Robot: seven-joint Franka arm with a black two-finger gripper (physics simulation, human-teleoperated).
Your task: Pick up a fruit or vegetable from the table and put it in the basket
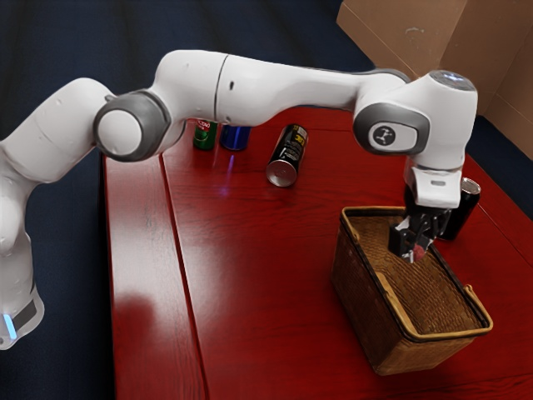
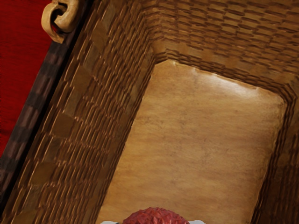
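One red fruit [image 1: 420, 251], bumpy skin, is gripped: jaws [image 1: 418, 247] closed on it, a fingertip against each side in the wrist view. Fruit and jaws are over the open basket [image 1: 364, 304], pointing down into it. Can't tell whether the fruit sits above or below rim level. Wrist view has the fruit's rounded top between pale fingertips, with the smooth tan basket bottom [image 2: 196, 140] beyond, woven walls around that. Curled handle end [image 2: 70, 18] sits on the dark-banded rim, red desk outside it.

Basket is brown wicker, upright on the red desk [image 1: 266, 283], toward the exterior view's right. Its rim is trimmed light and dark.

Four cans on the desk. Dark can [image 1: 465, 208] with a silver top stands upright just beside the basket, partly behind the jaws' side of it. Black can [image 1: 289, 152] with yellow print lies on its side, silver end toward the camera, well apart from the basket. Green can [image 1: 205, 136] and blue can [image 1: 236, 138] are side by side near it, both partly hidden by the arm.
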